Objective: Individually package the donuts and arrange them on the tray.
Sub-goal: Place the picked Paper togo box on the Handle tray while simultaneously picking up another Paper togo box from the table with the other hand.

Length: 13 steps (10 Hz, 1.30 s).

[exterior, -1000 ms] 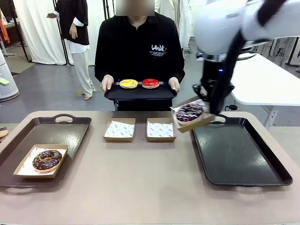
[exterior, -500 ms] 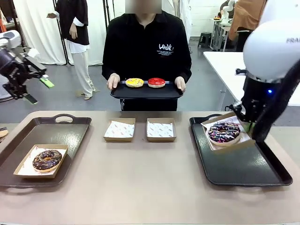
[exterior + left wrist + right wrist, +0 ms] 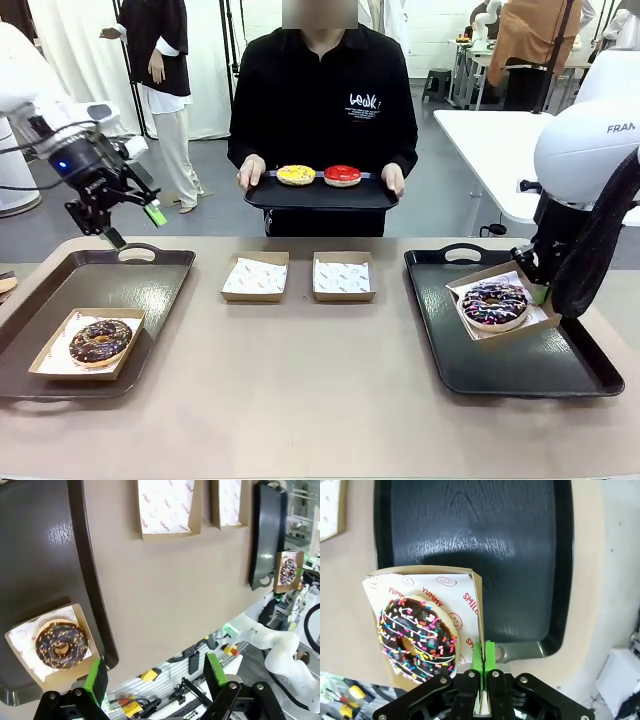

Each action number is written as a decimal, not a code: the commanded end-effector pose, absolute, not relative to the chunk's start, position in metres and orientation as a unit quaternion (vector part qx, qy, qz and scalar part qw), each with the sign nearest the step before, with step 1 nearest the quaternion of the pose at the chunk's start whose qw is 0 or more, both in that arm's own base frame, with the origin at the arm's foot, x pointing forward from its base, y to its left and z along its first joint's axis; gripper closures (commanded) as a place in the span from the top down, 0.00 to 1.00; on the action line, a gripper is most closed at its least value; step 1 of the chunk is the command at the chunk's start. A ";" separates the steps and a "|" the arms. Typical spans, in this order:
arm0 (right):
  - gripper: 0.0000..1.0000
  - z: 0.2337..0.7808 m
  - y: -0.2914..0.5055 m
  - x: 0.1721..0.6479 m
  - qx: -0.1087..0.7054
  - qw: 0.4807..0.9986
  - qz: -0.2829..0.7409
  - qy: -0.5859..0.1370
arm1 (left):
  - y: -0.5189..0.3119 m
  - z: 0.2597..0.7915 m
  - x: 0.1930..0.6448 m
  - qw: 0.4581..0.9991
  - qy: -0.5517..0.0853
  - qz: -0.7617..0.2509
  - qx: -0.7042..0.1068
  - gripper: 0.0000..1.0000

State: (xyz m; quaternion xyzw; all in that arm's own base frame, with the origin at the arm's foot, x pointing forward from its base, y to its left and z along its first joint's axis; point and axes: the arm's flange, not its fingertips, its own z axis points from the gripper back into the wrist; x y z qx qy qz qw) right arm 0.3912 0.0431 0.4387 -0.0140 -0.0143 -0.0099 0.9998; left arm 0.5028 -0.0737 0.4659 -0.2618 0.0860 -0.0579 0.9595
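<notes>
Cardboard box (image 3: 468, 289) holding the sprinkled donut (image 3: 493, 304) is pinched in the jaws of the right gripper (image 3: 537, 290), low over the black tray (image 3: 520, 370) at three o'clock on the table (image 3: 320, 400). From the left wrist, the left gripper (image 3: 155, 676) has its jaws wide, with the boxed chocolate donut (image 3: 61, 645) at eight o'clock. From the right wrist, the jaws clamp the box wall at six o'clock.

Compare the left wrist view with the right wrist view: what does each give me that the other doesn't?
The left wrist view adds the open left gripper and the chocolate donut boxed on the brown tray. The right wrist view adds the right gripper shut on the wall of the box holding the sprinkled donut. Both share that boxed donut, the black tray, an empty box and the table.
</notes>
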 end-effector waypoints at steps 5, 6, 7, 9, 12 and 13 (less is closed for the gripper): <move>0.02 0.427 0.039 0.398 -0.002 1.000 -0.013 -0.006 | -0.142 0.424 0.512 0.983 0.071 -0.070 -0.156 1.00; 0.02 0.427 0.039 0.398 -0.002 1.000 -0.013 -0.006 | -0.152 0.419 0.512 0.985 0.068 -0.075 -0.139 1.00; 0.02 0.427 0.039 0.398 -0.002 1.000 -0.013 -0.006 | -0.163 0.415 0.510 0.986 0.065 -0.080 -0.130 1.00; 0.02 0.427 0.039 0.398 -0.002 1.000 -0.013 -0.006 | -0.179 0.403 0.510 0.991 0.012 -0.096 -0.097 1.00; 0.02 0.427 0.039 0.398 -0.002 1.000 -0.013 -0.006 | -0.175 0.410 0.512 0.986 0.045 -0.103 -0.126 1.00; 0.02 0.427 0.039 0.398 -0.002 1.000 -0.013 -0.006 | -0.175 0.410 0.512 0.986 0.045 -0.103 -0.126 1.00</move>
